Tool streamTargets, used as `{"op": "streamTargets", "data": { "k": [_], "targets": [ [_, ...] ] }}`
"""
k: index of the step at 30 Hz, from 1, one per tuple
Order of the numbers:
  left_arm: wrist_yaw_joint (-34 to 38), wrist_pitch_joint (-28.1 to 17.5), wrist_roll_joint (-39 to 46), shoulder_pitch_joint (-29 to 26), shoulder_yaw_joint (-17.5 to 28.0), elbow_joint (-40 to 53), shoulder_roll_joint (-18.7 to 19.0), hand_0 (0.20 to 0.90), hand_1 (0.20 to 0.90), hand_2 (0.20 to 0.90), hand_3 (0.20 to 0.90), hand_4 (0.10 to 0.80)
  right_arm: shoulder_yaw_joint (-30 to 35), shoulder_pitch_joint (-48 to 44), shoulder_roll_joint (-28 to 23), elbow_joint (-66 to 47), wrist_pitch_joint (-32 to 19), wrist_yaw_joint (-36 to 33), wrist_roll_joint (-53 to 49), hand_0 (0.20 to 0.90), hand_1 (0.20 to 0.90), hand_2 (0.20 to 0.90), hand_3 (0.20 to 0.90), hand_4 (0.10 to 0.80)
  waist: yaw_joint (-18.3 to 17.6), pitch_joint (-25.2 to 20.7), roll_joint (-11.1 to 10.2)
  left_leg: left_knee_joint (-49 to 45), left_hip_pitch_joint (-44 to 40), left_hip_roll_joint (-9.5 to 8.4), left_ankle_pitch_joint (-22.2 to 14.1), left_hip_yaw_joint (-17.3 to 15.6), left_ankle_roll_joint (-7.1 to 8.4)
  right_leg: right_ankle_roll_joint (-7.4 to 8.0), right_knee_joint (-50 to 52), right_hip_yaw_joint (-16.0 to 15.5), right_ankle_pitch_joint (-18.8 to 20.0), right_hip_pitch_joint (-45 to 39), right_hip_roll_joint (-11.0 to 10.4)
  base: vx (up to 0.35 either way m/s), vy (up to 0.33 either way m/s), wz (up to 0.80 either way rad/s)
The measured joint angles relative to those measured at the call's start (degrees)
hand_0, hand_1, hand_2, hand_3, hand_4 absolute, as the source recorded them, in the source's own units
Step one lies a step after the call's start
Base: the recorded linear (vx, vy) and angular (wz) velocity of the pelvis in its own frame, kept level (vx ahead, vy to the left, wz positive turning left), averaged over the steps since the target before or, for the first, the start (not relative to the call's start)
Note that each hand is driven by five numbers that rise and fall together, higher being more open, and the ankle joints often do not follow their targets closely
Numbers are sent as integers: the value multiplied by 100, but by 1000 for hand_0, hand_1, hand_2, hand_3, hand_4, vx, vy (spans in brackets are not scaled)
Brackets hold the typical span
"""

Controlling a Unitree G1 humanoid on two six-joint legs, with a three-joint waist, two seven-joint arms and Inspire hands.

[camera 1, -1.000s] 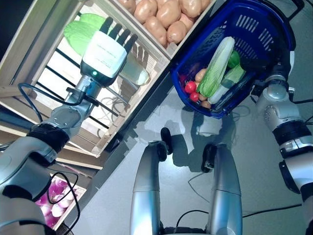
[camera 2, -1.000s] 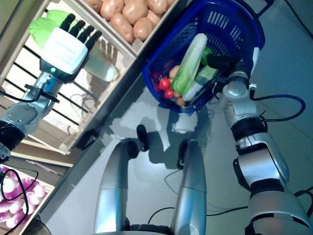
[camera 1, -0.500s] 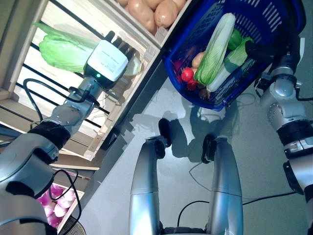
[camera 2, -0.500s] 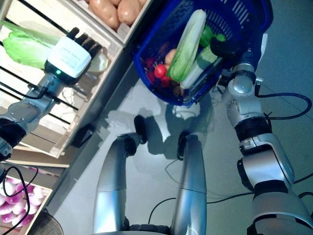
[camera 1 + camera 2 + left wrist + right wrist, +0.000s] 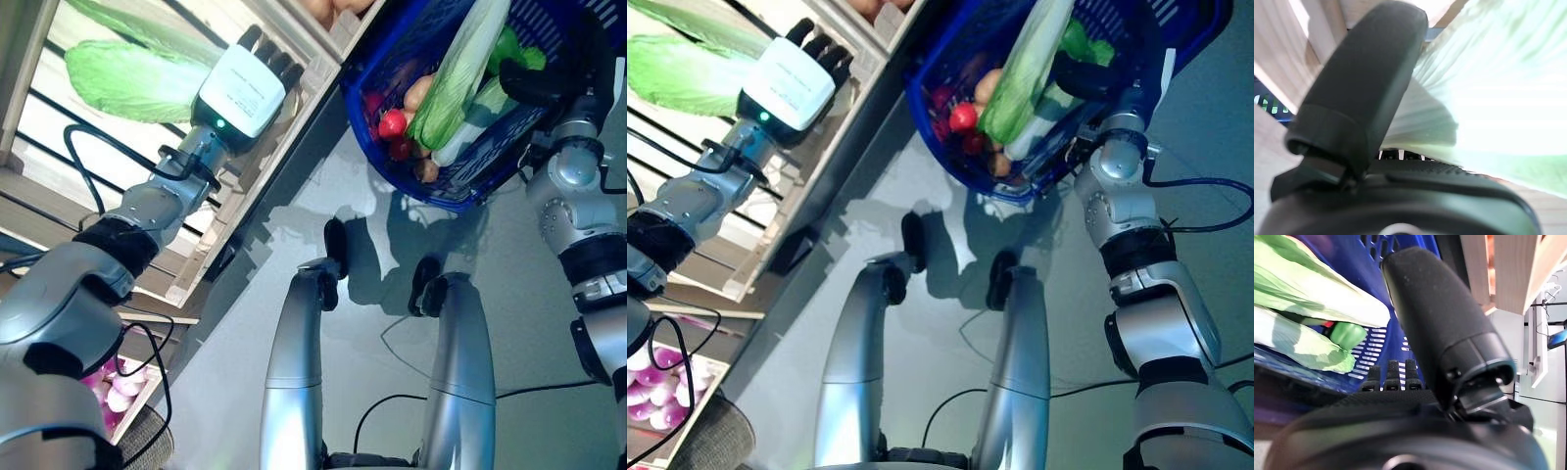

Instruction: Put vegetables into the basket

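A pale green napa cabbage (image 5: 127, 78) lies in a slatted wooden crate (image 5: 286, 125) at my upper left. My left hand (image 5: 245, 90) rests on its stalk end with straight fingers (image 5: 272, 51). In the left wrist view the cabbage (image 5: 1488, 98) lies against the palm and the thumb (image 5: 1361, 93) stands up beside it. On the right my right hand (image 5: 537, 83) is open on the rim of the blue basket (image 5: 470, 191). The basket holds another long cabbage (image 5: 460, 69), red radishes (image 5: 392, 122) and a potato (image 5: 421, 93). The right wrist view shows the basket's mesh wall (image 5: 1366, 342).
Brown potatoes lie further back in the next crate. Purple onions (image 5: 113, 392) fill a box low on the left. The crate's wooden front edge runs between my left hand and the basket. Grey floor lies below.
The whole view has shifted. My left hand has settled over the cabbage's white stalk end, which no longer shows beside it. The right hand stays open at the basket.
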State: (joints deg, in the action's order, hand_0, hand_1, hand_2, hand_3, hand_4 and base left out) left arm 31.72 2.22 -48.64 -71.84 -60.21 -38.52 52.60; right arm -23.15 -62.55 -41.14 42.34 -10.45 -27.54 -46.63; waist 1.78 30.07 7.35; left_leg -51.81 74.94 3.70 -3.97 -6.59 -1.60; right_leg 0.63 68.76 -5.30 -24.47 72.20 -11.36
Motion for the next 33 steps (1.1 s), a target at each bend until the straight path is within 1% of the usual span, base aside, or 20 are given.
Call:
{"op": "streamTargets", "data": {
  "k": [1, 2, 3, 4, 6, 7, 11, 18, 20, 21, 24, 27, 30, 33],
  "targets": [
    [-76, 0, 6, -59, -5, 27, 5, 900, 900, 900, 900, 800, -1, -27, 0, 3, 0, 0, -110, 900, 900, 900, 900, 800, 6, -1, -1, 42, 16, -11, -1, 5, 0, 5, -43, -1, 32, 18, 2, 0, 0, 0],
    [-126, 0, 29, -98, -10, 35, 1, 844, 844, 844, 844, 762, -3, -30, 0, 4, 0, 0, -109, 900, 900, 900, 900, 800, 5, -2, -3, 94, 19, -17, -1, 10, 0, 5, -104, -9, 70, 19, 6, 0, 0, 0],
    [-153, 1, 82, -110, -10, 41, -2, 505, 505, 505, 505, 536, -4, -30, 1, 4, -2, -1, -108, 900, 900, 900, 900, 800, 4, -2, -4, 119, 20, -18, -1, 10, 1, 18, -129, -9, 84, 19, 8, 0, 0, 0],
    [-238, 14, 236, -128, -10, 82, -1, 300, 300, 300, 300, 400, -4, -33, 1, 3, -22, -3, -107, 900, 900, 900, 900, 800, -1, -2, -5, 170, 19, -27, -1, 7, 1, 37, -194, -9, 128, 19, 12, -15, -13, -4],
    [-432, 77, 453, -152, -9, 191, 24, 300, 300, 300, 300, 400, -4, -33, 0, 4, -51, -4, -108, 900, 900, 900, 900, 800, -1, -3, -6, 223, 19, -48, -1, 12, 1, 53, -257, 0, 171, 19, 20, -6, -7, -2],
    [-443, 80, 566, -159, -9, 229, 35, 300, 300, 300, 300, 400, -3, -33, 1, 7, -54, -9, -108, 900, 900, 900, 900, 800, -1, -4, -8, 240, 19, -73, -1, 25, 0, 62, -264, 10, 178, 19, 16, 0, 0, 0],
    [-449, 87, 856, -205, 78, 329, 35, 300, 300, 300, 300, 400, -2, -33, 0, 20, -54, -37, -108, 900, 900, 900, 900, 800, -2, -7, -23, 244, 30, -83, -1, 29, 0, 94, -294, 12, 205, 11, 13, 0, 0, 0],
    [-496, 86, 905, -207, 198, 374, 41, 300, 300, 300, 300, 400, 0, -33, 2, 18, -54, -40, -106, 900, 900, 900, 900, 800, -34, -7, -29, 338, 15, -86, 0, 24, -1, 118, -420, -4, 287, -33, 20, -4, -7, 1],
    [-547, 85, 906, -201, 200, 353, 41, 300, 300, 300, 300, 400, 0, -17, 27, 18, -54, -40, -106, 900, 900, 900, 900, 800, -54, -6, -88, 328, -38, -83, 7, 28, -12, 115, -422, -8, 293, -80, 27, -3, -4, -4],
    [-621, 86, 914, -201, 200, 337, 43, 300, 300, 300, 300, 400, 0, -16, 37, 18, -54, -40, -106, 900, 900, 900, 900, 800, -58, -9, -137, 329, -95, -82, 96, 32, -89, 116, -422, -7, 293, -123, 40, -4, -5, -12],
    [-835, 84, 1032, -148, 190, 177, -5, 300, 300, 300, 300, 400, 12, -16, 86, 15, -60, -40, -104, 900, 900, 900, 900, 800, -115, -11, -196, 344, -251, -76, 237, 53, -129, 119, -427, -7, 284, -290, 62, -4, -7, -11],
    [-869, 73, 1149, -105, 190, 17, -14, 300, 300, 300, 300, 400, 20, -16, 156, 10, -62, -38, -104, 900, 900, 900, 900, 800, -222, -8, -275, 341, -366, -80, 239, 56, -132, 125, -439, -16, 279, -423, 64, 0, 0, 0],
    [-824, 63, 1442, -23, 204, -295, -35, 300, 300, 300, 300, 400, 33, 6, 225, 5, -63, -28, -100, 900, 900, 900, 900, 800, -387, -2, -405, 345, -647, -72, 237, 62, -132, 134, -502, -43, 284, -724, 73, 0, 0, 0],
    [-656, 35, 1712, 52, 329, -456, -61, 300, 300, 300, 300, 400, 77, 42, 253, -4, -70, -25, -94, 900, 900, 900, 900, 800, -435, 0, -473, 416, -903, -58, 235, 34, -127, 135, -559, -34, 285, -971, 86, 6, -7, -1]
  ]
}}
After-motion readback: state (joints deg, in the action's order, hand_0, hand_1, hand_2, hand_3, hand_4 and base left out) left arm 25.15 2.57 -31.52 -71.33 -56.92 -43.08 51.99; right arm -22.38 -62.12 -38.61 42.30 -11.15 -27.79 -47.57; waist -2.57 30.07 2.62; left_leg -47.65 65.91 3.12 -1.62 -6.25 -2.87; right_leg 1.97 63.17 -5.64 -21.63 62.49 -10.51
